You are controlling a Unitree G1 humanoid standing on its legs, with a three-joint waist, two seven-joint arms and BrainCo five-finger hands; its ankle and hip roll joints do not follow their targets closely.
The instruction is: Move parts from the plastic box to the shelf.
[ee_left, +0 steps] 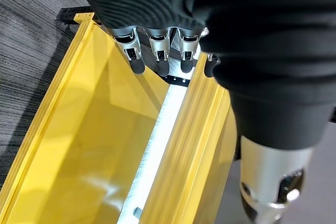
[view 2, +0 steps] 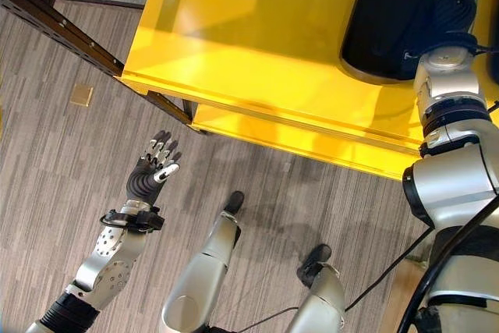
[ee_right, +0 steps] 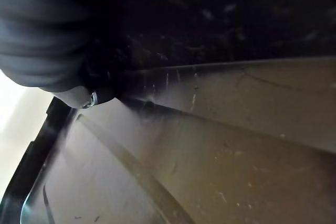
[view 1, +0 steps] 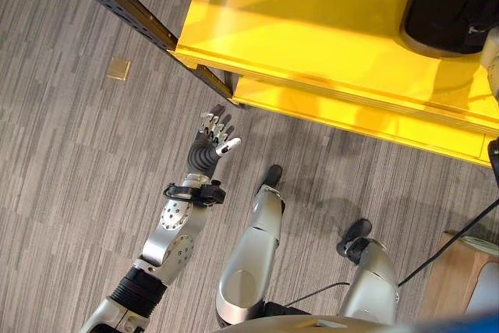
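Black plastic box (view 2: 405, 17) sits on the top board of the yellow shelf (view 2: 249, 60), right of its middle. The right arm reaches up over the shelf edge into the box; the right hand (ee_right: 79, 95) is down inside against the scuffed dark wall, and whether its fingers are curled I cannot tell. The left hand (view 1: 216, 136) hangs out over the grey carpet floor (view 1: 62, 169) just in front of the shelf's lower board, fingers straight and spread, holding nothing.
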